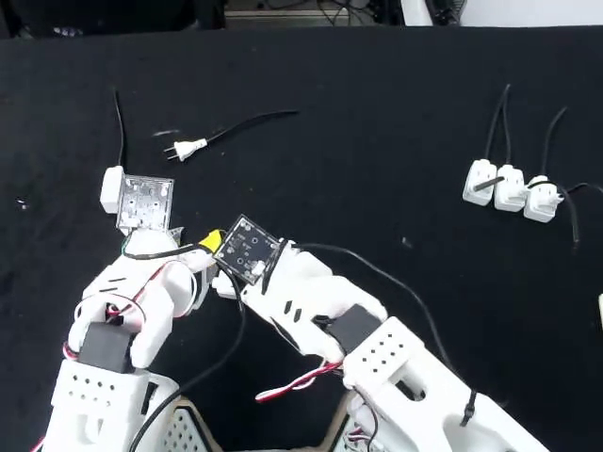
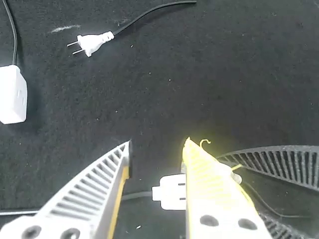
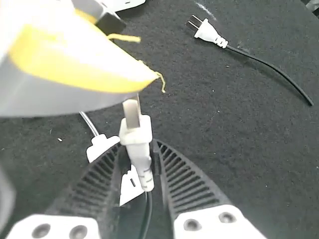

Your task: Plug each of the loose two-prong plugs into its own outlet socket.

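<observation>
Right gripper (image 3: 139, 147): black ribbed fingers (image 3: 185, 175) narrow, clamped on the body of a white two-prong plug (image 3: 135, 133). The prongs point away from my wrist and the plug's black lead drops back between the fingers. The prong tip sits just under the yellow-taped finger (image 3: 75, 64) of my left gripper (image 2: 157, 144); I cannot tell whether they touch.

Left gripper: part open, nothing clamped. A white outlet socket (image 2: 168, 192) shows low between its fingers, part-hidden by the yellow one.

Room: both grippers are crowded tip to tip near the front of the black cloth table (image 1: 377, 113). Beyond them, mostly bare cloth runs to the far edge. To the right of my right gripper there is a wide open stretch of cloth.

Count, plugs: 2 for sure. One is the held plug. The other is a second white two-prong plug (image 1: 188, 149), loose on the cloth beyond my left gripper, prongs pointing left, its black cord (image 1: 250, 121) trailing off right.

Count, sockets: 5 for sure.
- One white outlet socket lies on the cloth under the grippers.
- One white square outlet socket (image 1: 111, 188) lies just beside my left gripper's outer side, its cord running toward the far edge.
- Three white outlet sockets (image 1: 510, 188) sit in a tight row well apart to the right of my right gripper, near the right edge. Black cords are at them; I cannot tell which are filled.
</observation>
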